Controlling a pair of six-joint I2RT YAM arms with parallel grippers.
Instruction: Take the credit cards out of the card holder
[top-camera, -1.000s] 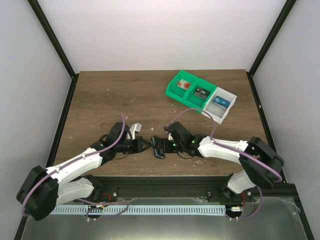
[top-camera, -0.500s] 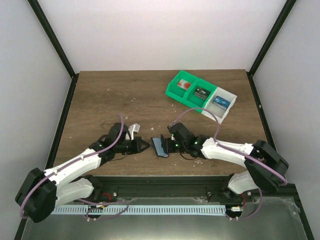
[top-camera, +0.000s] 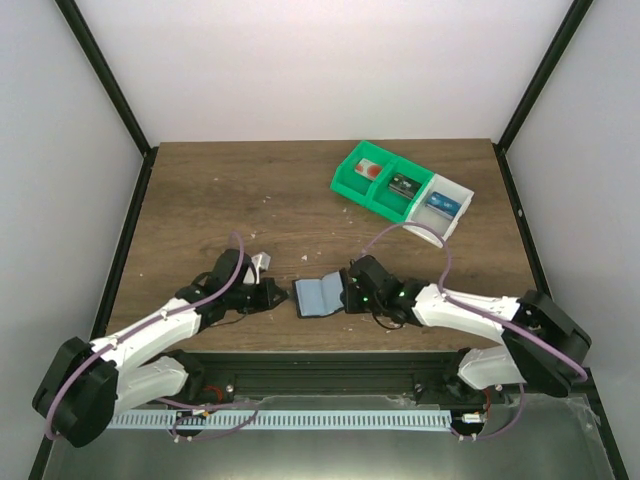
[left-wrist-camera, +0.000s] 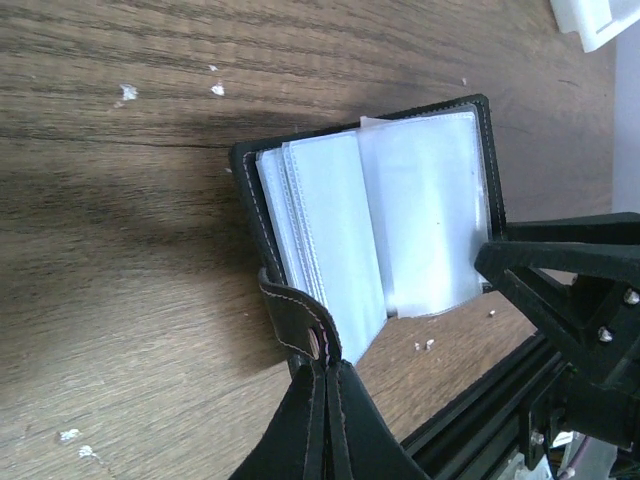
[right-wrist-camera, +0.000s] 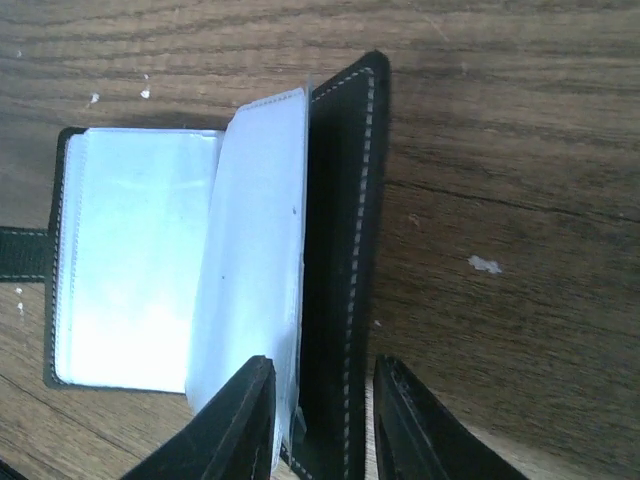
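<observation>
The left pincer (left-wrist-camera: 325, 372) is clenched on the tab (left-wrist-camera: 300, 318), low at the near left of the worktop (top-camera: 200, 200). Pulling that strap leftward looks meant to pin the left cover down so it cannot fold back.

The holder (top-camera: 318, 295) lies open between the two arms, near the front edge. Its pale clear sleeves (left-wrist-camera: 400, 215) face up, which is how it must lie for any card to be reached. No card edge shows plainly in the sleeves.

The right pincer (right-wrist-camera: 322, 400) straddles the black right cover, one finger on the sleeve side and one outside. A thin gap shows by the outer finger, so I cannot tell whether it truly grips. That cover stands slightly raised, probably to spread the book wide.

Far right and well apart sit the green-and-white bins (top-camera: 400, 190), likely where the cards go.
</observation>
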